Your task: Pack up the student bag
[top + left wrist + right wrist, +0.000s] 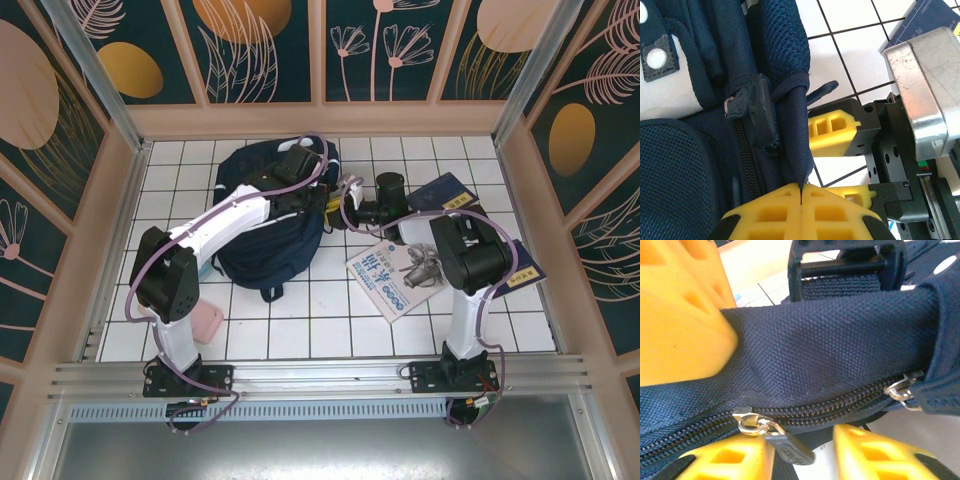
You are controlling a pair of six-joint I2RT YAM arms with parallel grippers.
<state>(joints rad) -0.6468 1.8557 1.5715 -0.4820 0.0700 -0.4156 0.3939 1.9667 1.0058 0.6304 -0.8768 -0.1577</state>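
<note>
Navy fabric of the student bag (pixel 270 255), lying far and left of centre on the white tiled table (pixel 330 320), is partly hidden by the left arm. The left gripper (pixel 801 189) is clamped on a fold beside the zip. The right gripper (pixel 799 440) stands part-open, its blurred, cut-off fingers either side of a zipper pull (pixel 789 450); contact is unclear.

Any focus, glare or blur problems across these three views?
Top view: sharp and evenly lit, with only soft shadows on the tiles. Left wrist view: the bag weave is crisp, and there is bright glare on the metal block at right. Right wrist view: the zipper is sharp, while the close yellow fingers are out of focus.
</note>
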